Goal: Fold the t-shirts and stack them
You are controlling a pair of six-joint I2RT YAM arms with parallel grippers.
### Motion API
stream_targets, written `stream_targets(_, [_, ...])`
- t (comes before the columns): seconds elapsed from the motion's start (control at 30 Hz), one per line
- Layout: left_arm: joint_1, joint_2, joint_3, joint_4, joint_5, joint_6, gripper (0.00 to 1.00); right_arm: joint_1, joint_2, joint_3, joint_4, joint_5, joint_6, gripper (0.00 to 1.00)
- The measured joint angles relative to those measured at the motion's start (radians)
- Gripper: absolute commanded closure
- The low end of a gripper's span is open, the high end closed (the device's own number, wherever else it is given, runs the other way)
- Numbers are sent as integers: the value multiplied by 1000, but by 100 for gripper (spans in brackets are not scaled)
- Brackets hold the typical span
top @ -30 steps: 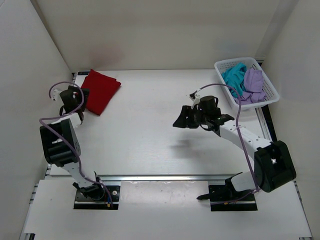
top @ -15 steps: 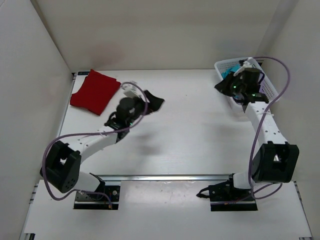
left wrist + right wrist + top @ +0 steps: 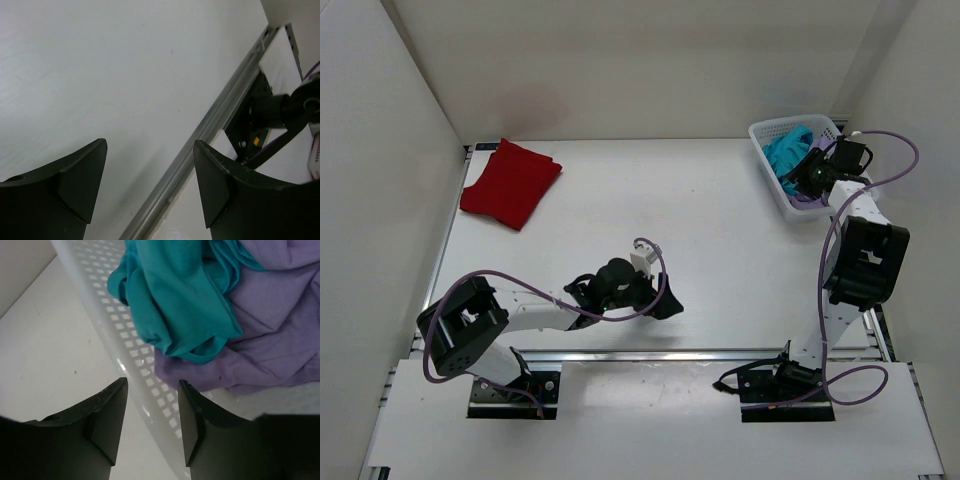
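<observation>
A folded dark red t-shirt [image 3: 510,183] lies flat at the table's far left. The teal t-shirt [image 3: 786,150] [image 3: 180,295] is crumpled in the white mesh basket [image 3: 840,130], on top of the lavender t-shirt [image 3: 270,325]. My right gripper [image 3: 798,183] [image 3: 152,382] is open and is over the inside of the basket, with both fingers above the cloths. It holds nothing. My left gripper [image 3: 662,303] [image 3: 150,145] hangs open and empty over bare table near the front edge, far from the red shirt.
A metal rail [image 3: 660,353] [image 3: 200,135] runs along the table's near edge, just beyond my left fingertips. The right arm's base [image 3: 265,115] and cables sit behind the rail. White walls enclose the table on the left, back and right.
My left arm swung from beside the red shirt, across the table, down to the near middle. My right gripper went from mid-table to the basket and now sits over it.
</observation>
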Motion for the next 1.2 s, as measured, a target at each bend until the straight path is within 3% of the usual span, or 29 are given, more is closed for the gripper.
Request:
stream_targets(0.23, [-24, 15, -63, 51, 66, -15, 20, -46, 133, 103, 44, -37, 67, 53])
stream_targets(0.57, [30, 16, -64, 86, 88, -23, 22, -26, 251, 209, 48, -98, 96, 62])
stream_targets(0.6, [30, 18, -64, 88, 90, -23, 22, -23, 258, 217, 42, -103, 96, 64])
stream_targets(0.73, [26, 35, -65, 91, 92, -29, 22, -16, 280, 265, 19, -137, 89, 94])
stream_targets(0.8, [26, 38, -67, 92, 92, -30, 23, -19, 277, 271, 24, -150, 88, 100])
stream_targets(1.03, [26, 36, -79, 92, 91, -42, 24, -33, 205, 249, 43, -182, 106, 99])
stream_targets(1.2, [44, 4, -86, 69, 89, -45, 23, -30, 43, 234, 47, -214, 107, 100])
